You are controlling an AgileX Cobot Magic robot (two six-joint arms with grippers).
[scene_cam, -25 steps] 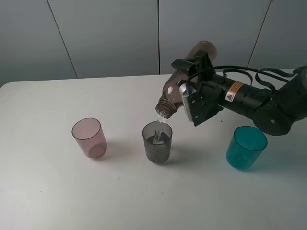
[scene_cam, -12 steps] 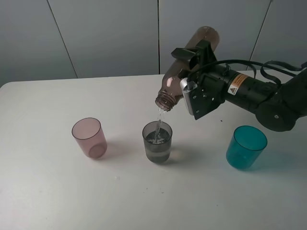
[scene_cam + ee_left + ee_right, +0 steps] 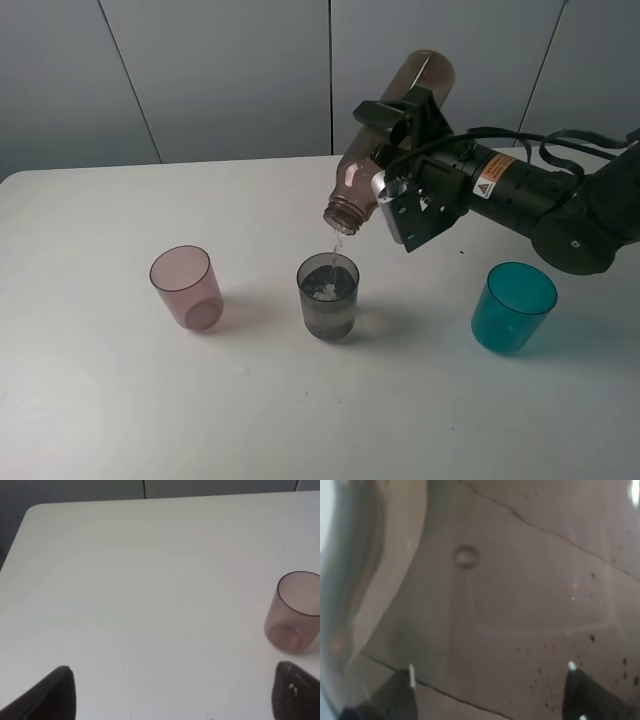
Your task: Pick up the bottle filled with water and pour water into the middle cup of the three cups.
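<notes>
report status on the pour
Right hand shut on bottle, neck tilted down above middle cup, thin stream falling in. Left hand open, empty. Pink cup and teal cup stand clear.

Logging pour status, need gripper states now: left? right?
Left gripper: open, holding nothing.
Right gripper: closed on the bottle.

high overview, right wrist against bottle (image 3: 510, 605)

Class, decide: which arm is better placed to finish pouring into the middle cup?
Right. The right gripper holds the tilted bottle above the middle cup; the left gripper, fingers open, sits by the pink cup.
</notes>
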